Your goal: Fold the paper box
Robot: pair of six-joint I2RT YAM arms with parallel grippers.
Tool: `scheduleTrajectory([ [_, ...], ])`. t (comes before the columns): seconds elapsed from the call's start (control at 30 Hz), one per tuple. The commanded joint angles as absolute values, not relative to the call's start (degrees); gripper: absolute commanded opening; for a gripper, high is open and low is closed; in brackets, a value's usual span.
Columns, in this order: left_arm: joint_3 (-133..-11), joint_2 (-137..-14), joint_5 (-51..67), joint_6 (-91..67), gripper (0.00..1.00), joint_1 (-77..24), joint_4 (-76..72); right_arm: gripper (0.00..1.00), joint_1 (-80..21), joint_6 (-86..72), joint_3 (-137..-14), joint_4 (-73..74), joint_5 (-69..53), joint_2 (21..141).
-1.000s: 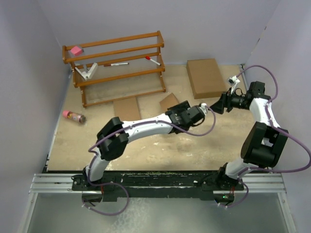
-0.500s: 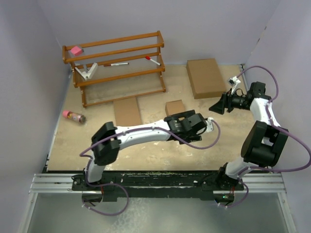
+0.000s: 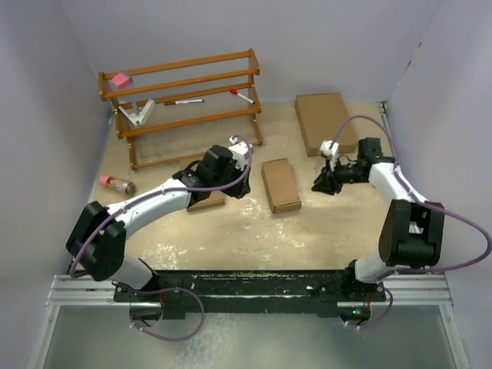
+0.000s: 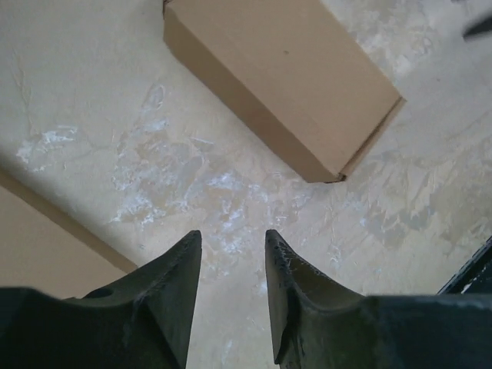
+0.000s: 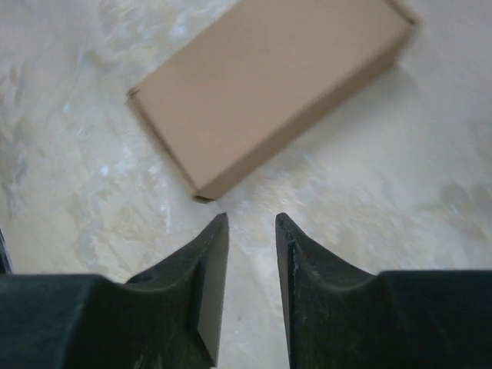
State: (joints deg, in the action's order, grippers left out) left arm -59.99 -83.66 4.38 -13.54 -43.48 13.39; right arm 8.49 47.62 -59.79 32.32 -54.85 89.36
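Folded slim brown cardboard box (image 3: 281, 184), flanked on both sides.
Left gripper (image 4: 231, 238) and right gripper (image 5: 250, 221) point down beside it, jaws slightly parted, empty.

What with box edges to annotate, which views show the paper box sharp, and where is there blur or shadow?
Top external: even soft light, the paper box crisp, no glare. Left wrist: box edges sharp, its side face shaded. Right wrist: softer, the far corner smeared, a faint shadow along the near edge.
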Motion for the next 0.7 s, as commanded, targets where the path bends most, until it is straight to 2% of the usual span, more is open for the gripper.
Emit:
scheduleTrajectory([
  [0.0,-58.76,-88.36,18.02,-25.01,0.41,-34.45,-2.52,0.32,1.06,74.47,-53.12,34.83,-55.7,79.24],
  [0.13,-66.45,-99.01,22.82,-28.9,0.46,-28.32,-8.05,0.16,-9.4,83.5,-48.26,33.33,-51.88,74.88],
  [0.3,-76.47,-110.46,25.95,-31.53,0.53,-27.33,-12.07,0.08,-22.99,79.54,-43.27,23.05,-40.05,76.46],
  [0.47,-79.75,-116.03,25.39,-33.53,0.55,-27.33,-16.22,0.05,-31.7,74.64,-43.01,16.7,-29.02,83.0],
  [0.67,-82.98,-121.9,28.9,-33.87,0.55,-27.42,-17.69,0.04,-34.53,70.39,-42.1,10.7,-20.71,85.07],
])
